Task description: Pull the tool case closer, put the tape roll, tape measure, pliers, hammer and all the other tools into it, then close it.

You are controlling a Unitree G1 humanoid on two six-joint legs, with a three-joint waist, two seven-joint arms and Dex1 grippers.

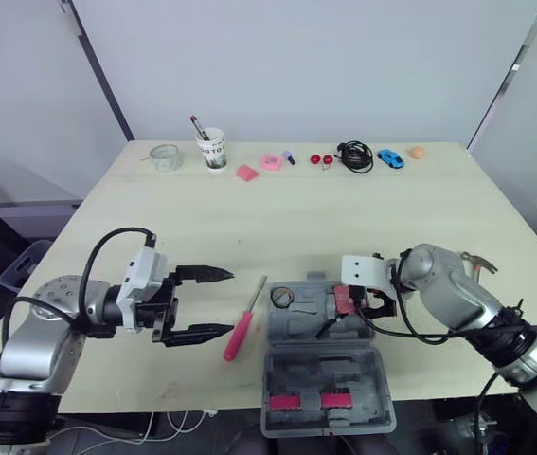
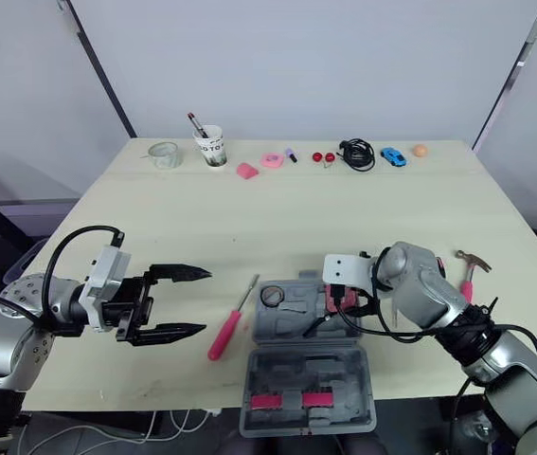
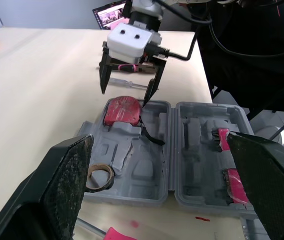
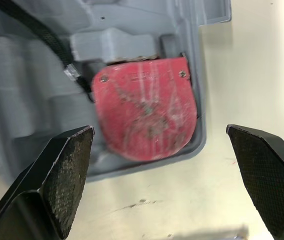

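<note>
Tool case: open at the desk's 6 o'clock edge, lid half toward you, tray half beyond; judged near enough for both arms to load.
Lid half: front lip just inside the frame; red pieces inside too small to name.
Tape measure: red, seated in the tray's 2 o'clock corner pocket, black cord trailing toward the tray's middle.
Right jaws: spread wide above the tape measure, one either side, not closed on it; you can judge it placed.
Tape roll: flat in the tray's 10 o'clock pocket.
Screwdriver: pink-handled, on the desk just at 9 o'clock of the case.
Left jaws: spread, empty, aimed toward 3 o'clock at the screwdriver; likely your next pick.
Hammer: on the desk at 3 o'clock of the case; its handle is partly hidden behind the right arm.
Other tray pockets: grey on grey; they are empty.
</note>
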